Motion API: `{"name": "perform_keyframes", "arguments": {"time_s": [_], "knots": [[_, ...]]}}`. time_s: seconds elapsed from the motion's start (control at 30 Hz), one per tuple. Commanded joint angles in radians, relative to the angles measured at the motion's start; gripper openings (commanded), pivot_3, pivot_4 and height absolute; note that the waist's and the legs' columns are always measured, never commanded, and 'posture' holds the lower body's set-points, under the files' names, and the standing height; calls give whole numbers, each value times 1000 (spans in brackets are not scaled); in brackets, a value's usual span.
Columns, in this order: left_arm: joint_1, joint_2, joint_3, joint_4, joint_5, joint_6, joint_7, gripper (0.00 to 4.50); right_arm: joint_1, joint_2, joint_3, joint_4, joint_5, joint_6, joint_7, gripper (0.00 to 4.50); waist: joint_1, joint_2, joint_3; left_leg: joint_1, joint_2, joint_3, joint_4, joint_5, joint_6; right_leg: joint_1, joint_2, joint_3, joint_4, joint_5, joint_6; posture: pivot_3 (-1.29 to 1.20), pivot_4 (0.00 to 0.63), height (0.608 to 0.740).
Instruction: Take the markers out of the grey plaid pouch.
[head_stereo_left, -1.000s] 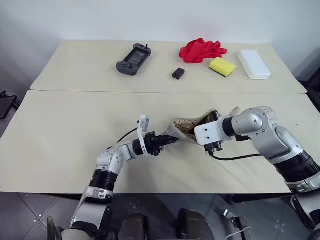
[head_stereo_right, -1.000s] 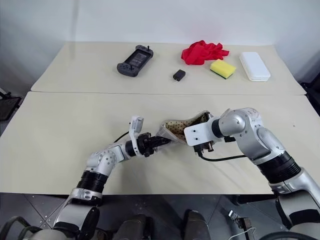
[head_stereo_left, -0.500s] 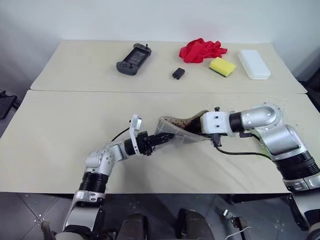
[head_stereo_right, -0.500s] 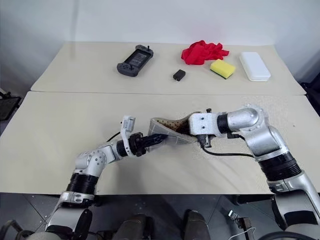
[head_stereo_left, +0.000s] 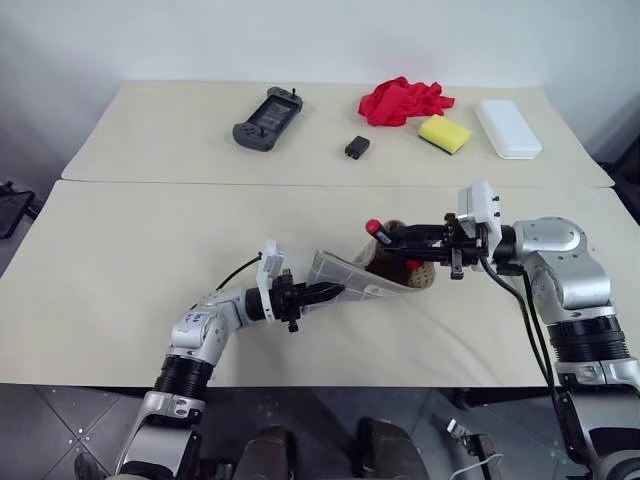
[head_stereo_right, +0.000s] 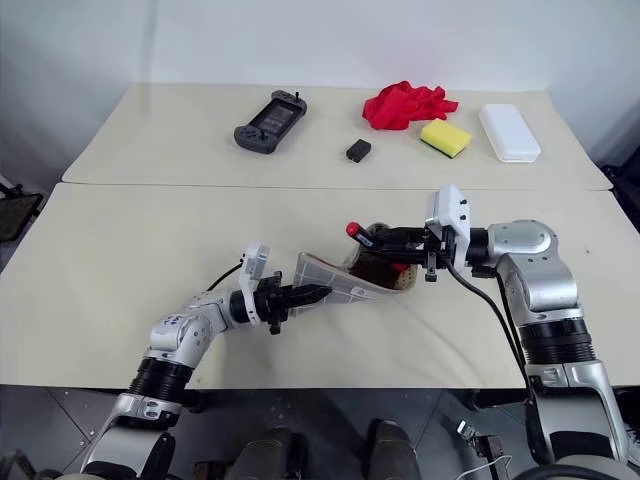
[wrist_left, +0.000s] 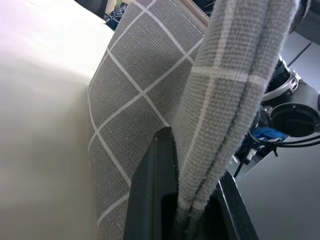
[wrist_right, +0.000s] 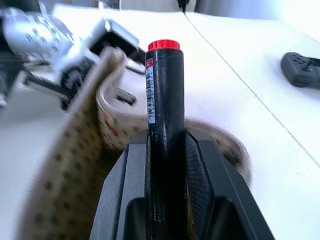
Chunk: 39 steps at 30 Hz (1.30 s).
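Left gripper (head_stereo_left: 335, 291) pinching edge of grey plaid pouch (head_stereo_left: 350, 279), centre frame; right gripper (head_stereo_left: 392, 236) clamped on red-capped marker (head_stereo_left: 380, 232), just above pouch mouth. Best lifted straight clear, pouch held taut, then set on table (head_stereo_left: 150, 250)

— Where are the arms?
— Both reach inward, roughly level. The left gripper (head_stereo_left: 325, 292) is clamped on fabric.
— And the other?
— The right gripper (head_stereo_left: 395, 237) pinches a pen between its fingers (wrist_right: 200, 170).
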Motion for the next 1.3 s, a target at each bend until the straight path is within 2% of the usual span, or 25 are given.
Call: {"name": "perform_keyframes", "arguments": {"time_s": [0.03, 0.17, 0.27, 0.37, 0.5, 0.57, 0.7, 0.77, 0.9, 1.03, 1.1, 1.23, 1.27, 1.3], "knots": [[9, 6, -5, -37, 13, -27, -15, 0, -30, -31, -104, -144, 175, 198, -57, 590, 1, 0, 0, 0, 0, 0, 0, 0, 0, 0, 0, 0, 0, 0, 0, 0, 150, 740], [9, -4, 11, -30, 26, -98, -22, 0, -156, -46, -311, -122, 447, 508, -304, 590, 3, 0, 0, 0, 1, -1, 0, 0, 0, 0, -2, 0, 0, 0, 0, 0, 150, 740], [9, -7, 11, -29, 29, -116, -24, 0, -197, -69, -433, -14, 528, 619, -443, 590, 14, 0, 0, 0, 2, -3, 0, 0, 0, 0, -2, -1, 0, 0, 0, 0, 150, 740], [3, -11, 17, -24, 28, -130, -18, 0, -149, -137, -445, 79, 456, 650, -478, 590, 25, 0, 0, 0, 1, -1, 0, -1, 1, 0, -2, -1, -1, 0, 0, 0, 150, 740], [-6, -18, 38, -27, 33, -190, -8, 0, 17, -268, -270, 192, 167, 568, -519, 590, 27, 1, 0, -6, -3, 5, 1, -1, 2, -2, -2, -2, -2, 0, 0, 0, 150, 740], [-5, -13, 43, -28, 37, -206, -8, 0, 54, -275, -234, 184, 138, 627, -550, 590, 24, 1, 0, -8, -3, 7, 1, -1, 2, -5, -2, -2, -2, 1, 0, 0, 150, 740], [-6, 1, 36, -17, 64, -242, -21, 0, 113, -262, -186, 143, 74, 629, -563, 590, 10, 7, 1, -7, -1, 11, 0, -1, 2, -6, -1, -2, -1, 1, 1, 0, 150, 740], [-23, -2, 36, 16, 123, -364, -11, 0, 161, -263, -127, 127, 8, 606, -573, 590, 10, 7, 1, -7, -1, 10, 0, -1, 2, -6, 0, -2, -1, 1, 1, 0, 150, 740], [-48, -7, 35, 42, 162, -474, -21, 0, 185, -246, -136, 116, -26, 595, -590, 590, 23, 6, 1, -8, -2, 10, 1, -1, 2, -6, -1, -1, -2, 1, 1, 0, 150, 740], [-57, 10, 32, 51, 164, -490, -44, 0, 193, -247, -151, 91, -28, 550, -531, 1899, 25, 6, 1, -8, -2, 9, 2, 0, 2, -4, -1, -1, -3, 2, 2, 0, 150, 740], [-61, 27, 50, 59, 150, -478, -53, 0, 186, -247, -173, 93, -46, 429, -497, 2575, 24, 6, 1, -8, -2, 10, 2, 0, 2, -5, -1, -2, -3, 2, 2, 0, 150, 740], [-79, 35, 126, 43, 75, -394, -14, 0, 205, -255, -202, 92, -39, 194, -319, 3977, 23, 6, 1, -8, -1, 10, 2, 0, 2, -5, 0, -2, -3, 2, 2, 0, 150, 740], [-84, 36, 157, 33, 39, -350, 9, 0, 204, -243, -219, 86, -22, 169, -300, 4338, 23, 6, 1, -8, -1, 10, 2, 0, 2, -5, 0, -2, -3, 2, 2, 0, 150, 740], [-114, 45, 245, 42, -28, -290, 93, 0, 193, -180, -273, 51, 58, 90, -233, 4477, 23, 6, 1, -8, -1, 10, 2, 0, 2, -5, 0, -1, -3, 2, 2, 0, 150, 740]]}}
